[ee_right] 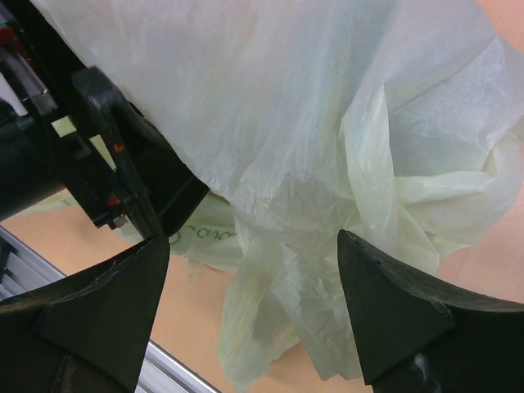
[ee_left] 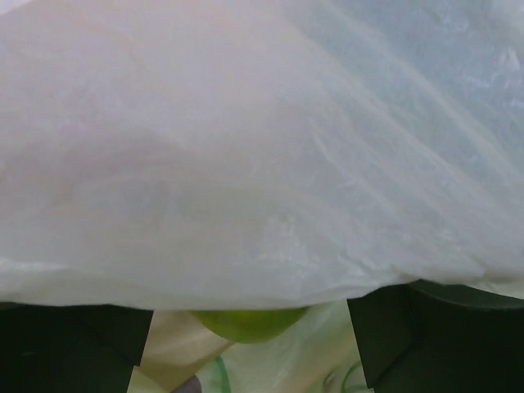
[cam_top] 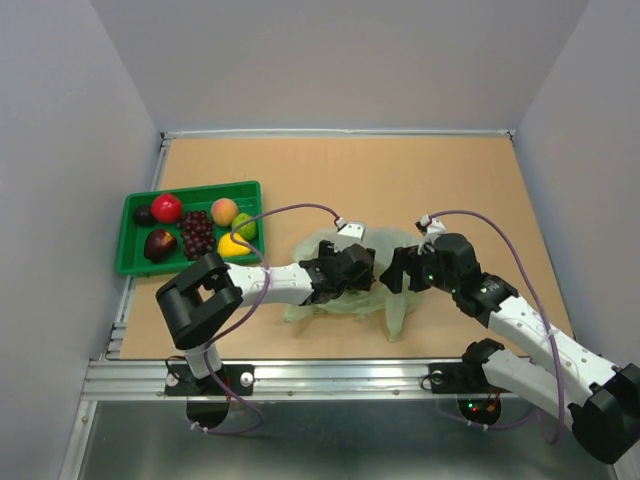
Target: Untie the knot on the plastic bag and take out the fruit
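Finds the plastic bag (cam_top: 397,308) heaped at the near middle of the table (cam_top: 450,180), caught between the left gripper (cam_top: 350,268) and the right gripper (cam_top: 393,270), the left pushed into the film, the right hovering at its right side. From the left wrist, sees pale film draped across nearly the whole view, lying over the tops of both dark fingers (ee_left: 74,348). Reads those jaws as spread wide, with no grip on anything that shows. Spots one round lime-green fruit (ee_left: 250,322) low in the gap between them, just under the film's edge, touching neither finger. From the right wrist, meets jaws likewise spread wide, fingers (ee_right: 106,303) flanking a hanging, bunched fold of bag beyond the tips. Cannot tell whether that fold brushes them, yet sees nothing pinched. Notes a red apple (cam_top: 166,207) well apart to the left, lying with other pieces in the green tray (cam_top: 190,191) at the table's left edge.
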Available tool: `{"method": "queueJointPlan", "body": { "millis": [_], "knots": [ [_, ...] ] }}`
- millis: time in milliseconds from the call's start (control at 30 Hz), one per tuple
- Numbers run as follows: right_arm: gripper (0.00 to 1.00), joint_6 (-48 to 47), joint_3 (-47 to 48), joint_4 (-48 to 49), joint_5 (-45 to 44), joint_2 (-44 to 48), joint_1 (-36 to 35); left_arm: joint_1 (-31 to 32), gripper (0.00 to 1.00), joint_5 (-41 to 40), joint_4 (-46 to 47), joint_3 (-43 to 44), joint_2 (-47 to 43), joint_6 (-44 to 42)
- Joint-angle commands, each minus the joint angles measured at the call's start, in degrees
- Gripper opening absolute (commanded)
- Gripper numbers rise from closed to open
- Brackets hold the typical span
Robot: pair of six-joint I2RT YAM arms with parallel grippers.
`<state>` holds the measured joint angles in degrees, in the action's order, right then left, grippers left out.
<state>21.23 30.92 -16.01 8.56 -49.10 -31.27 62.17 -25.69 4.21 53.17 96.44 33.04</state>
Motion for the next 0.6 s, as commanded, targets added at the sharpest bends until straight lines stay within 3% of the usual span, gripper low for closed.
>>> {"method": "queueJointPlan", "body": {
  "millis": [0, 67, 133, 267, 467, 567],
  "knots": [
    [0.88, 0.04, -1.3, 2.3, -1.18, 0.41, -0.37, -0.56, 0.8, 3.01, 1.86, 3.08, 2.34, -0.69],
    [0.88, 0.04, -1.3, 2.3, -1.44, 0.41, -0.37, -0.47, 0.67, 5.03, 1.16, 3.26, 2.17, -0.17],
    [0.88, 0.04, -1.3, 2.3, -2.57, 1.02, -0.37, -0.3, 0.4, 6.0, 0.72, 1.78, -0.37, 0.89],
    [0.87, 0.65, -1.39, 2.3, -6.35, 1.82, -0.37, 0.32, 0.15, 8.64, 0.28, -1.57, -10.03, 0.89],
    [0.88, 1.88, -1.04, 2.3, -10.75, 0.33, -0.37, 0.32, 0.01, 12.24, -2.08, -3.86, -20.66, -1.74],
    [0.88, 2.14, -0.95, 2.3, -12.15, -0.21, -0.37, 0.23, 0.0, 15.3, -6.73, -1.85, -23.49, -4.02]
  ]
}}
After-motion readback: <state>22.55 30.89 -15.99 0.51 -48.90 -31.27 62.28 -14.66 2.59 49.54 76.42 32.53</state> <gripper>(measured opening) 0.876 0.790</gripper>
